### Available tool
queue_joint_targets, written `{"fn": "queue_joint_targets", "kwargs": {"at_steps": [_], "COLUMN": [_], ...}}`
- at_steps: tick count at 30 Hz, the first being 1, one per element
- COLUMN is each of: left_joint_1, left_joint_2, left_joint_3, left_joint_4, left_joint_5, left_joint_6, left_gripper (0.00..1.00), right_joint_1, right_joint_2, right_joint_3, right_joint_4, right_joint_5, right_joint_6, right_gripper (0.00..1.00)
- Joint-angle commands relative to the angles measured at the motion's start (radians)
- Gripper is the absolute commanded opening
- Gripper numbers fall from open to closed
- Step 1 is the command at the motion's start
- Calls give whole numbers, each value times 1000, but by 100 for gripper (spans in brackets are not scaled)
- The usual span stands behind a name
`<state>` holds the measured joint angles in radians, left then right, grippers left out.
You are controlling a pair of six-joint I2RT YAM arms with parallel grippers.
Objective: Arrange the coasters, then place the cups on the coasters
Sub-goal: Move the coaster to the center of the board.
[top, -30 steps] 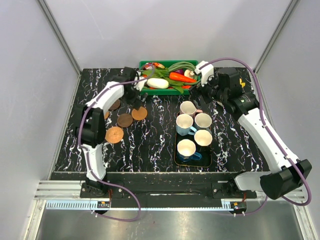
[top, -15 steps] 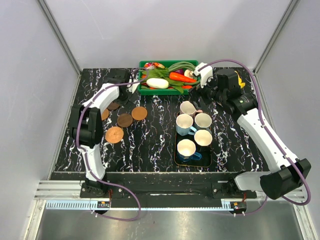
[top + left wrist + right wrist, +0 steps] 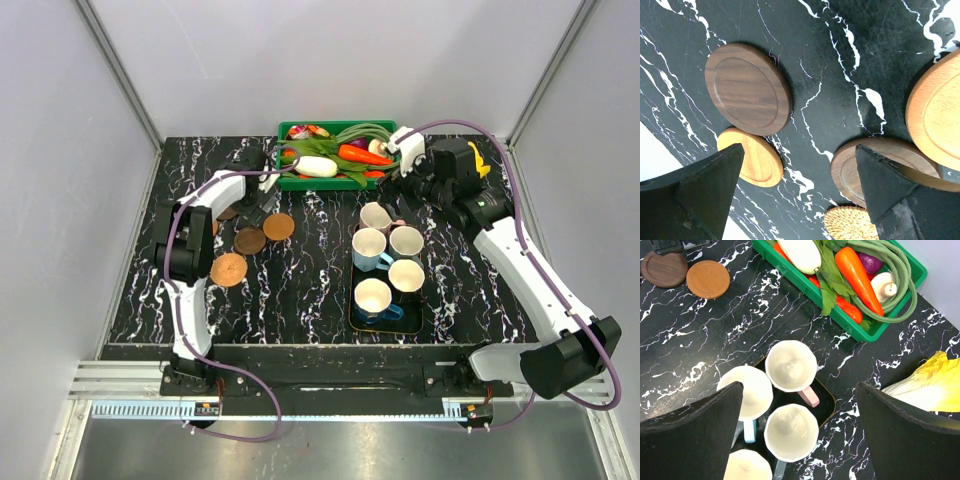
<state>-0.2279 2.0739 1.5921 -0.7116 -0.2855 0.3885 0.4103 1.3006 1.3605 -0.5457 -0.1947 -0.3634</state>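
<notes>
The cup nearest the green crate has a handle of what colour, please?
Pink; the handle shows best in the right wrist view.

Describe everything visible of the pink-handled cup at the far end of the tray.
The pink-handled cup is a small mug with a faceted, roughly octagonal rim and a glossy cream-white inside. It looks ceramic and is empty. It stands upright at the far end of the black tray, its handle pointing to the robot's right. It sits close against the neighbouring cups; actual contact is unclear.

Coasters (image 3: pixel 250 240) lie left on the table (image 3: pixel 300 280), cups (image 3: pixel 369 243) in a tray (image 3: pixel 415 322) right, a crate (image 3: pixel 320 183) behind.
</notes>
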Motion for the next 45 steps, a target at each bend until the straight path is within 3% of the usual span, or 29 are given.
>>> {"fn": "queue_joint_targets", "kwargs": {"at_steps": [1,8,14,25,34,45], "left_joint_1": [-1,1,9,9,7,19], "left_joint_2": [9,2,-66,-95,3,215], "left_joint_3": [-1,9,12,-89,-57,193], "left_joint_4": [38,26,-15,-8,66,150], "left_joint_5": [-49,-60,51,60,-85,-271], "left_joint_6": [18,21,1,47,13,-17], "left_gripper": [99,99,99,99,99,99], "right_joint_1": [-1,-2,-2,-2,-2,-2], "right_joint_2": [-17,-15,-20,-20,-18,-17], "right_joint_3": [-3,-6,-6,-14,-17,-27], "right_joint_4": [36,38,38,43,46,53], "right_joint_5": [6,9,9,0,-5,-2], "right_joint_6": [-17,-20,-20,-20,-17,-19], "right_gripper": [100,100,100,100,100,100]}}
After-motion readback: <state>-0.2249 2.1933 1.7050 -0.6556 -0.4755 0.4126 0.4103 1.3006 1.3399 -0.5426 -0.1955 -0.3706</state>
